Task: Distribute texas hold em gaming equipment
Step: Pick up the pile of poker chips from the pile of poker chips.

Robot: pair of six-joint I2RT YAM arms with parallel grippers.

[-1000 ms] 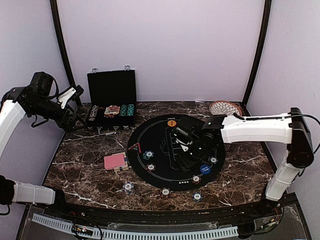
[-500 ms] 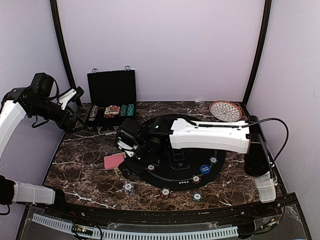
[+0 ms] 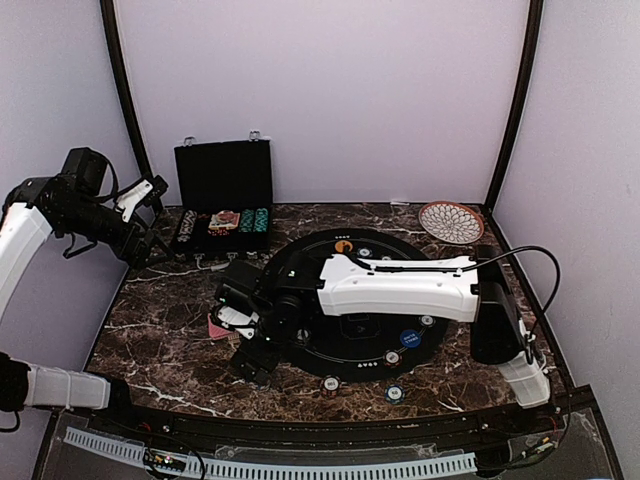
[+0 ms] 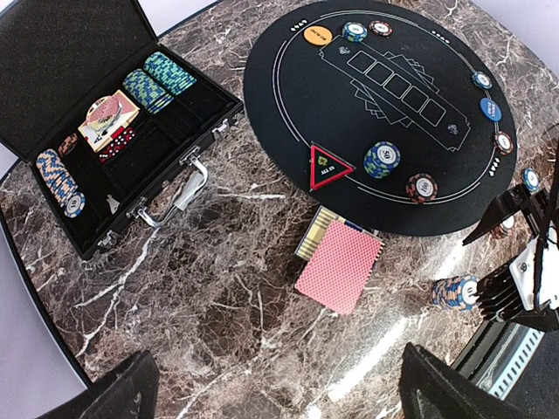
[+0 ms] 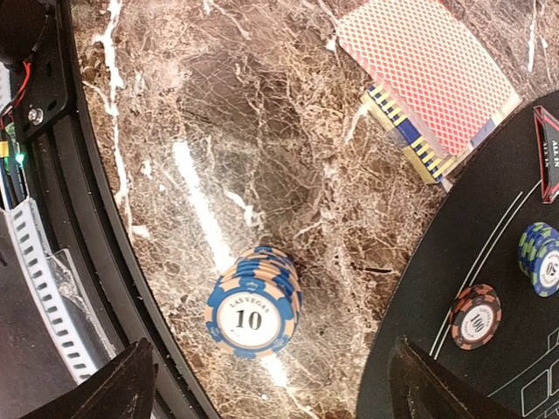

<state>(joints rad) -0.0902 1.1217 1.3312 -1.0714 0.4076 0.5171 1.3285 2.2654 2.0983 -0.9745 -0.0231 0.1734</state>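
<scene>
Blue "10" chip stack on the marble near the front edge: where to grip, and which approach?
Pinch the blue 10 stack across its striped side wall, low down, so that every chip is clamped. Come straight down from above: it is a short upright cylinder standing alone on bare marble, apart from the card deck and the black mat. The right gripper is open close by.

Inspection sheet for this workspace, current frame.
Surface: marble table, round black mat.
Job's things: red-backed card deck beside mat; chip stack marked 10 near front edge; orange button, blue button, chips on mat.
Clutter: open chip case back left; patterned plate back right.
Grippers: left gripper open, raised; right gripper open over chip stack, not touching.
Cables: black cable over right arm.
Surroundings: plain walls, black frame posts.
</scene>
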